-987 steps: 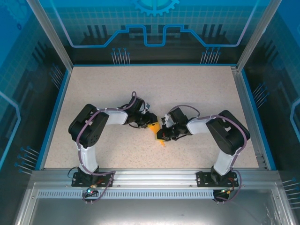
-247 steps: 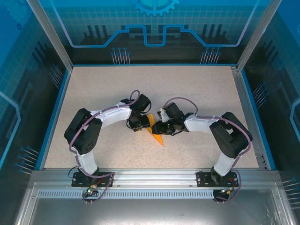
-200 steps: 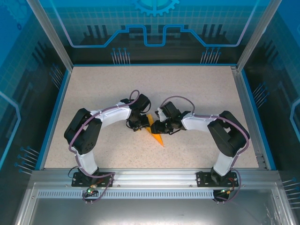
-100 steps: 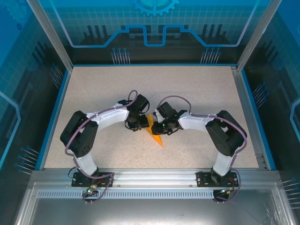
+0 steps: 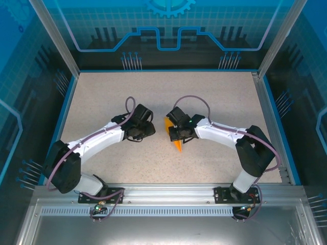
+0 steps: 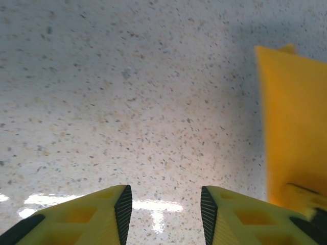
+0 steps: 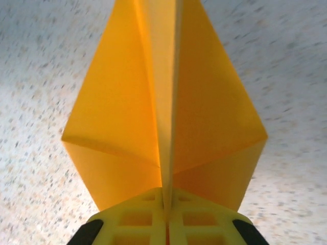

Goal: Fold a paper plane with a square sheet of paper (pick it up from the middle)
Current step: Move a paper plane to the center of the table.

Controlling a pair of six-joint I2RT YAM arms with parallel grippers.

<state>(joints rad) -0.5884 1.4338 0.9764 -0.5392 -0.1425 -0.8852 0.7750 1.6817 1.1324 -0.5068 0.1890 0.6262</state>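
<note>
Right gripper [image 7: 167,206] is pinched tight on the centre ridge of the paper plane [image 7: 163,102] at the middle of the table [image 5: 102,97] (left gripper [image 6: 166,201] stands part-open and empty beside it), so the trick now is a firm, level hold that spares the wings

The orange-yellow folded paper plane [image 7: 153,102] is thin matt paper, smooth between crisp creases. The speckled beige tabletop [image 6: 127,92] looks hard and faintly glossy, with white glare. The left gripper [image 6: 163,204] and right gripper [image 7: 166,204] are matt yellow moulded plastic; the left's 2 inner pads [image 6: 124,204] look black and rubbery. The silver front rail [image 5: 163,191] is brushed metal.
</note>
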